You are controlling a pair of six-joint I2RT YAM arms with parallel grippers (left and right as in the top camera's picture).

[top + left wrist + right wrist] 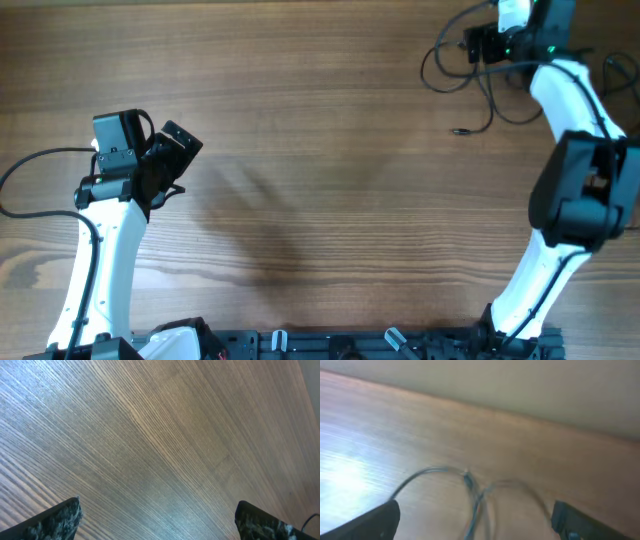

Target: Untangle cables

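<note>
Overhead shows the thin black cables [478, 88], loose cords with small metal plug ends, bunched in sprawling loops just beside the right gripper [482, 45] on the brown wood-grain table [320, 120]. The right wrist view is blurred, but the jaws there stand wide apart with nothing clamped, and two or three strands [470, 482] lie on the wood between them. The left gripper [157, 510], well apart from the right gripper, is likewise spread fully and empty. The risk, as I judge it, is that closing here catches several strands together and pulls the knot tighter, or drags the whole bunch, since nothing pins its other side. The bunch's long axis runs sideways across the table. One free plug [458, 131] trails off it, pointing toward the left arm's side.
</note>
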